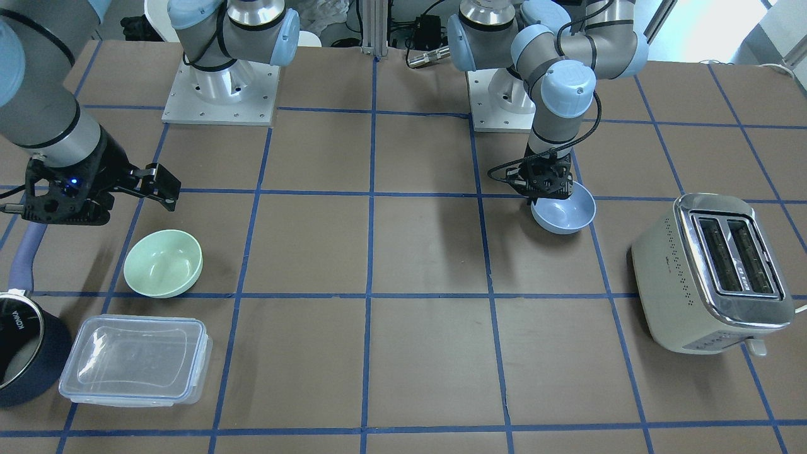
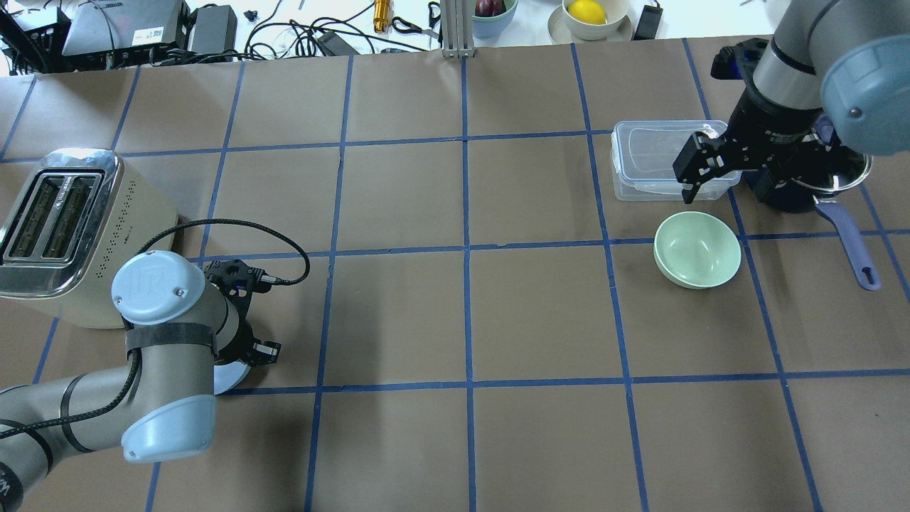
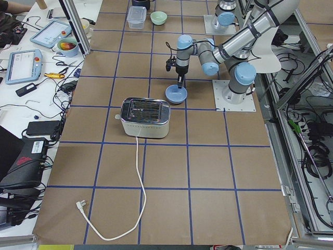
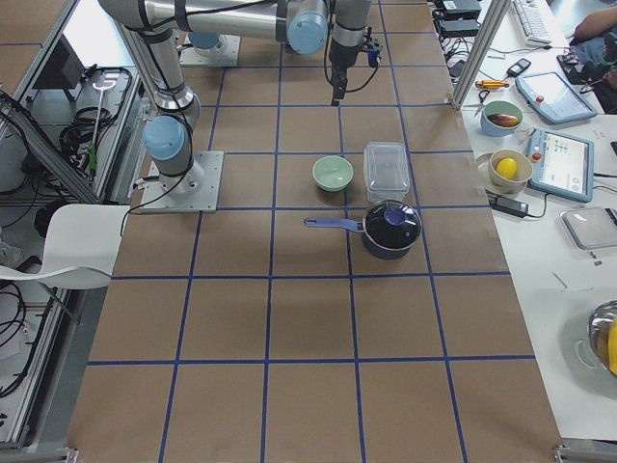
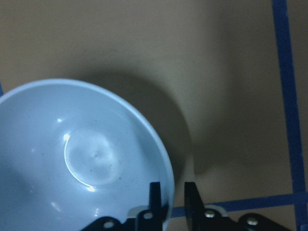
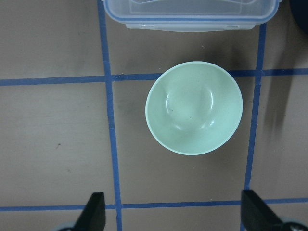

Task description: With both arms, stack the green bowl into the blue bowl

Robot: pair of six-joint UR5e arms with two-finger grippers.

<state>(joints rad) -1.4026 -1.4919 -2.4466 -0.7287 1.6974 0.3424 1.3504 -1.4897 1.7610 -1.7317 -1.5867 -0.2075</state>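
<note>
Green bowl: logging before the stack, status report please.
Left gripper shut on rim of pale blue round bowl. Right gripper open above pale mint-green round bowl, not touching. Clear plastic lidded container beside it, apart.

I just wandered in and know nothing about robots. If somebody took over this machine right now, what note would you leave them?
Left pincer: shut on the blue bowl at its rim.
Right pincer: open, above the green bowl, not touching it.
Green bowl: upright on the table, beside the clear plastic container.
Done: blue bowl gripped.
Left: grip the green bowl, set it inside the blue bowl.
</note>
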